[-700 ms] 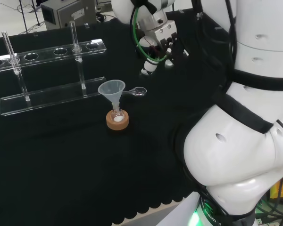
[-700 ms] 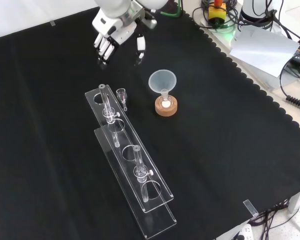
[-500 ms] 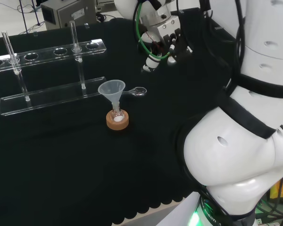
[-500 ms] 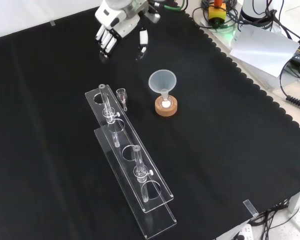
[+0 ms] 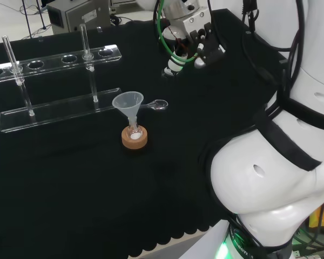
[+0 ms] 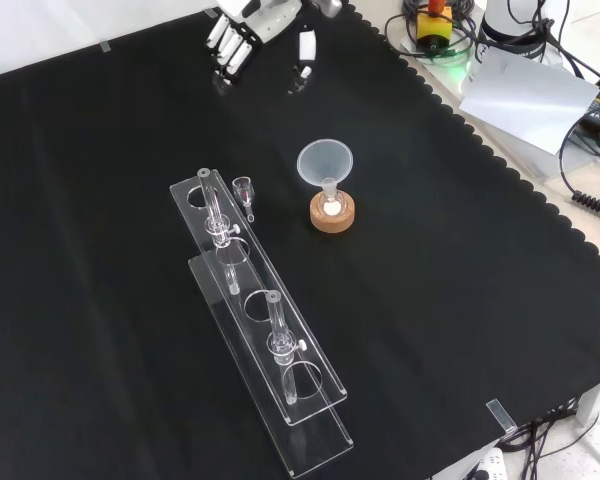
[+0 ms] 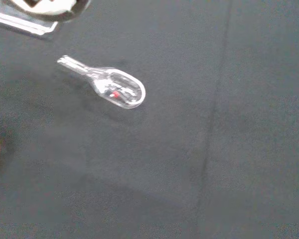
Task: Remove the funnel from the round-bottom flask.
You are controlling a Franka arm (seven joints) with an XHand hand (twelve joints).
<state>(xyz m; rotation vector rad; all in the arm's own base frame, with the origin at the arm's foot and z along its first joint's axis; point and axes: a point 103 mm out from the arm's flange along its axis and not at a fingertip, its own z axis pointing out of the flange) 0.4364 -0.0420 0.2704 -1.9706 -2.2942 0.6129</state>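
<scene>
Our robot hand (image 6: 255, 25) has drifted farther from the funnel (image 6: 325, 162) — fingers straight, empty — so the funnel remains seated in the flask (image 6: 331, 207).

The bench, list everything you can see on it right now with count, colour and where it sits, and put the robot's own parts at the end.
Funnel: one, clear, sitting in the neck of the flask near the cloth's middle in the front view.
Round-bottom flask: one, clear, something white inside, on the cork ring.
Cork ring: one, tan, under the flask.
Glass scoop: one, clear, lying flat on the cloth between the rack and the funnel.
Rack: one, clear plastic, two tiers, left of the flask in the front view, with upright clear tubes in it.
Cloth: one, black, covering the bench.
Hand: one, black and white, fingers straight and empty, at the front view's top, well clear of the funnel.
Arm links: white, at the head view's right.
</scene>
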